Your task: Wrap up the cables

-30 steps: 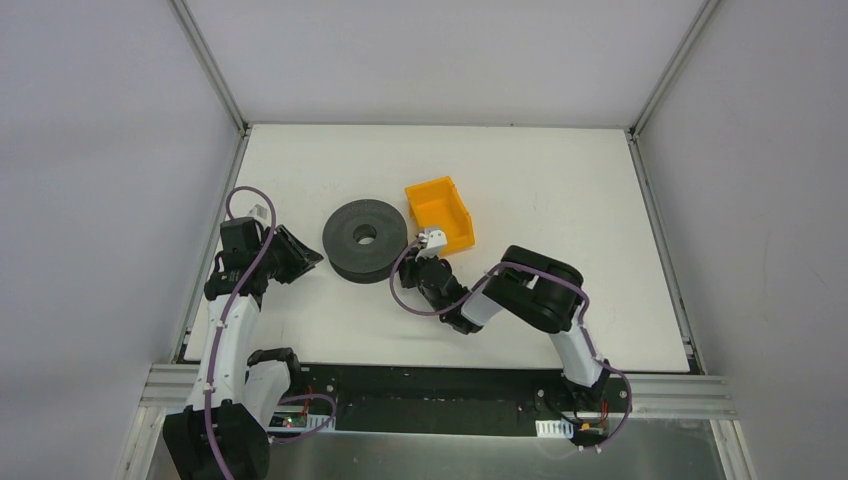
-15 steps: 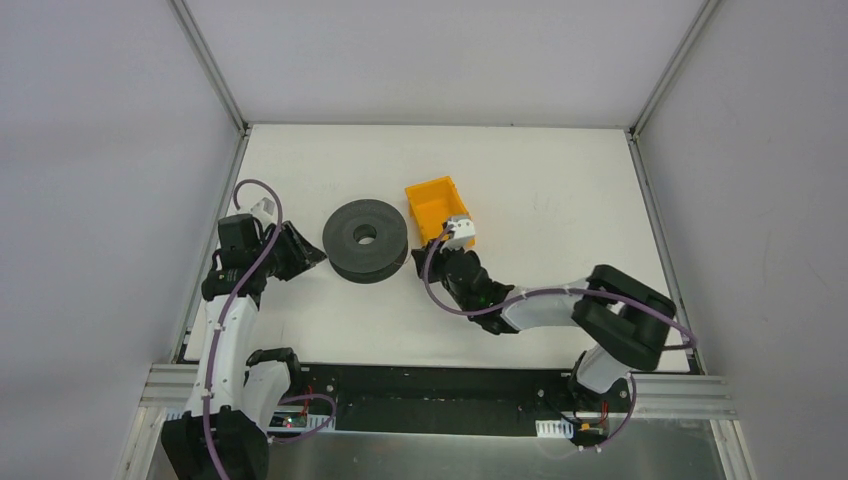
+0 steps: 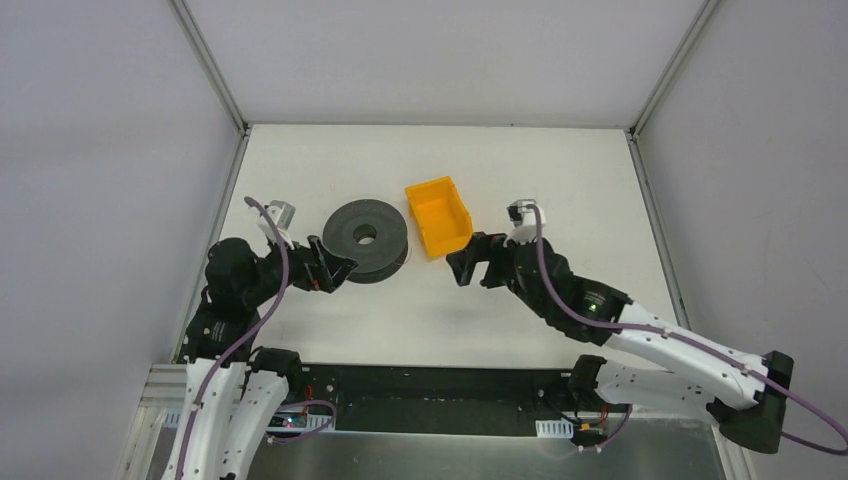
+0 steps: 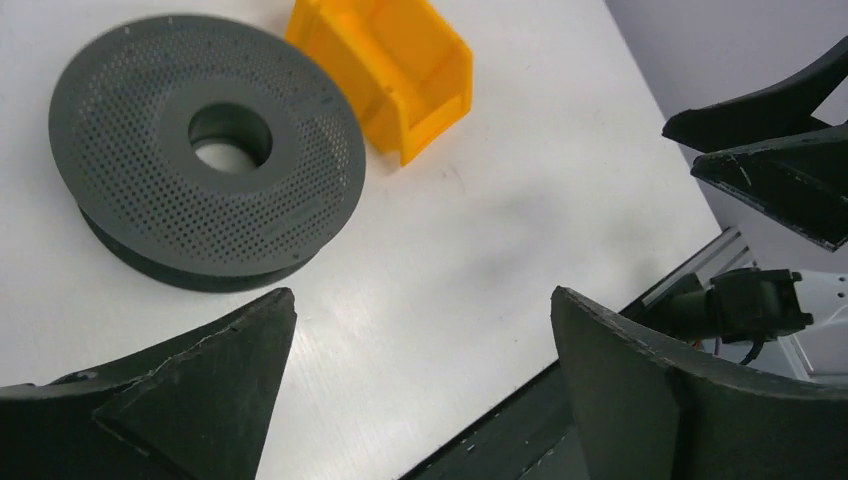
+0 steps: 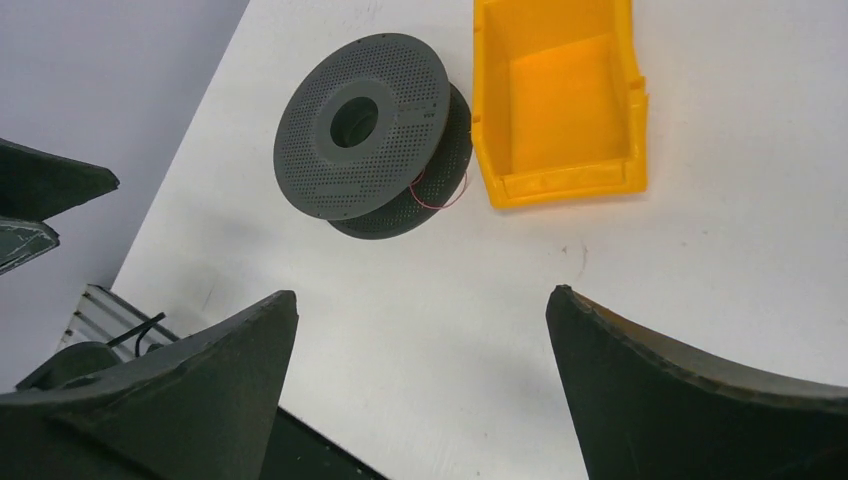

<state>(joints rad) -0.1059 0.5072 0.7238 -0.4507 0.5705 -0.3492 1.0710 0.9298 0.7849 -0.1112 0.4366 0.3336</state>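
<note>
A thin reddish cable [image 5: 441, 190] hangs in a loose loop at the edge of the dark grey perforated spool [image 3: 365, 240] [image 4: 205, 150] [image 5: 365, 125], which lies flat on the white table. My left gripper [image 3: 336, 272] [image 4: 420, 295] is open and empty, raised just left and near of the spool. Equally empty, my right gripper [image 3: 470, 264] [image 5: 422, 292] stands open, near the front corner of the yellow bin [image 3: 438, 216] and to the right of the spool. Neither gripper touches the cable or the spool.
The yellow bin [image 4: 385, 65] [image 5: 560, 100] stands open beside the spool's right side, nothing visible inside it. The table's near edge with its black rail [image 3: 440, 385] runs nearer to me than both grippers. Grey walls enclose the table on three sides.
Both grippers have opened wide. The right arm stretched out to the right, carrying its gripper up and away from the spool. The left gripper shifted right toward the spool's near side.
</note>
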